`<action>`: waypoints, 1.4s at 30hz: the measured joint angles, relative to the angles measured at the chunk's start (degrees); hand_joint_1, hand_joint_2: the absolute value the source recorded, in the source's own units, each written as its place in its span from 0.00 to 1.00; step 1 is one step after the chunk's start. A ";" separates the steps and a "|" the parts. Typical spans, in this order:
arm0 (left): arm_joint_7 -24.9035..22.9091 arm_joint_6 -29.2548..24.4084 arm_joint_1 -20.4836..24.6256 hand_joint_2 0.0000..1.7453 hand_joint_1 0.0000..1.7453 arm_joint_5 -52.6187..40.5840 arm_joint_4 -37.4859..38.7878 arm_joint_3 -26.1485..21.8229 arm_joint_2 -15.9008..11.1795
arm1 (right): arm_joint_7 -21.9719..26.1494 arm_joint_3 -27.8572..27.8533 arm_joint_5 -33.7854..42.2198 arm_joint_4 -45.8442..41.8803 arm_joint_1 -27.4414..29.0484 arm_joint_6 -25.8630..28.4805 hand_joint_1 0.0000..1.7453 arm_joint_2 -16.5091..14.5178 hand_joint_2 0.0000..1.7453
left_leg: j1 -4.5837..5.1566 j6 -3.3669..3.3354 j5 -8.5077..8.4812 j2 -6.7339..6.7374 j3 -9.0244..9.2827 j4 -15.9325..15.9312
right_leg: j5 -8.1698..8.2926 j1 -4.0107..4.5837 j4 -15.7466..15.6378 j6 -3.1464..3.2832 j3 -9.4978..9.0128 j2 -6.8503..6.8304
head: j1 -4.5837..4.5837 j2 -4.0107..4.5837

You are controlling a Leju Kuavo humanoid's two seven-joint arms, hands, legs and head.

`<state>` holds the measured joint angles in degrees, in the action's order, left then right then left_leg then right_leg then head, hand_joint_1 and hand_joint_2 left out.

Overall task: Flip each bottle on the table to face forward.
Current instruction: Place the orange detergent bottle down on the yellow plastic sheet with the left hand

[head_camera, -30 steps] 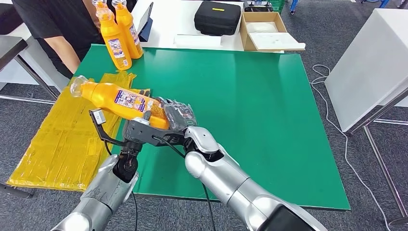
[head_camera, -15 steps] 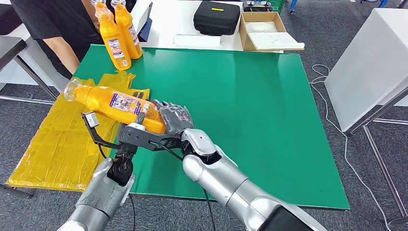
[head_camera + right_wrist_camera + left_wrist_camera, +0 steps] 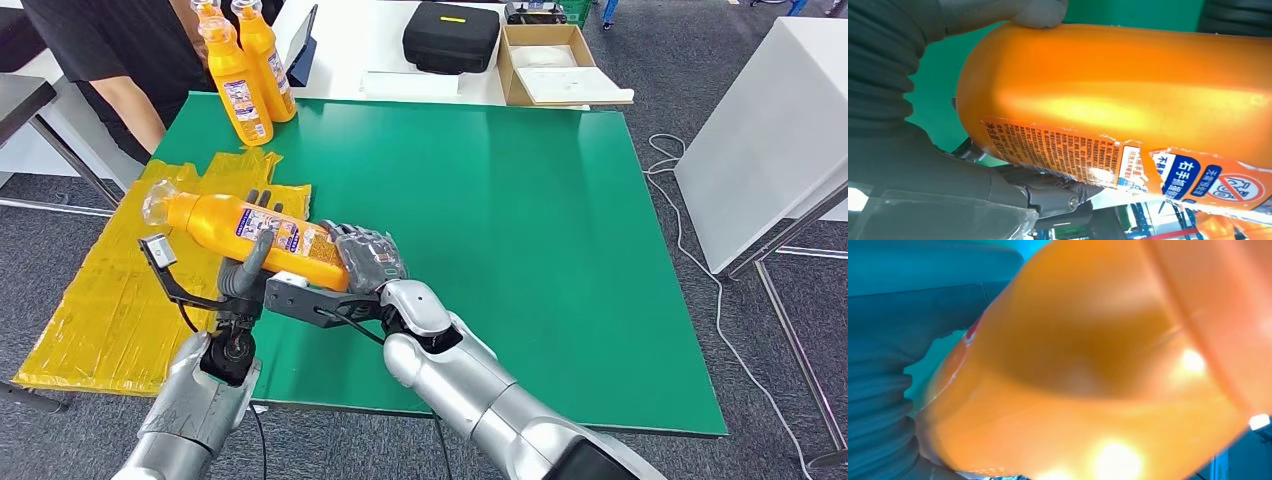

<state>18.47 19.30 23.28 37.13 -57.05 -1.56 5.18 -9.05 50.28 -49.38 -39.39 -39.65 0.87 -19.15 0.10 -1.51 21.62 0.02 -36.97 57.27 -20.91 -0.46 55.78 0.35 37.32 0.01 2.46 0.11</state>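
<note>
Both hands are working the same orange bottle (image 3: 255,228) right now, and it is lying nearly level above the near-left part of the green tabletop (image 3: 520,230), its clear cap pointing left and slightly away, its printed label turned upward toward the head camera. The right hand (image 3: 365,255) is gripping the bottle's base end, fingers wrapping around the body; in the right wrist view the grey thumb (image 3: 1040,12) is pressing flat against the orange side just above the label's small print. The left hand (image 3: 250,262) is coming up from underneath near the middle, its thumb lying over the label and dark fingertips (image 3: 258,198) peeking over the far side of the bottle, so it is clasping the bottle too. The left wrist view is showing the orange plastic blurred and very close against the ribbed grey cover.

Under and to the left of all this, a crumpled yellow plastic sheet (image 3: 120,300) is draping over the tabletop's left edge. At the far-left corner, three more orange bottles (image 3: 245,75) are standing upright, touching each other, with a person in a black shirt (image 3: 120,50) standing just behind them. On the white table beyond, a black case (image 3: 452,35) and an open cardboard box (image 3: 555,62) are sitting side by side.
</note>
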 joint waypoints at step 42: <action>-2.95 9.94 0.80 1.00 1.00 4.85 0.15 -5.87 -0.64 | -1.08 -15.22 -12.53 -15.40 9.61 -2.65 0.00 3.09 0.00 | 0.01 0.00 0.00 0.00 -0.04 0.00 | 0.00 -0.02 0.00 0.00 0.03 0.02 | -0.02 0.00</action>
<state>15.52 29.24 24.08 41.98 -56.89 -7.43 4.54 -10.13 35.06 -61.91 -54.78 -30.04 -1.78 -16.06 0.11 -1.51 21.62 0.02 -37.01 57.27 -20.91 -0.48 55.78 0.35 37.34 0.03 2.44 0.11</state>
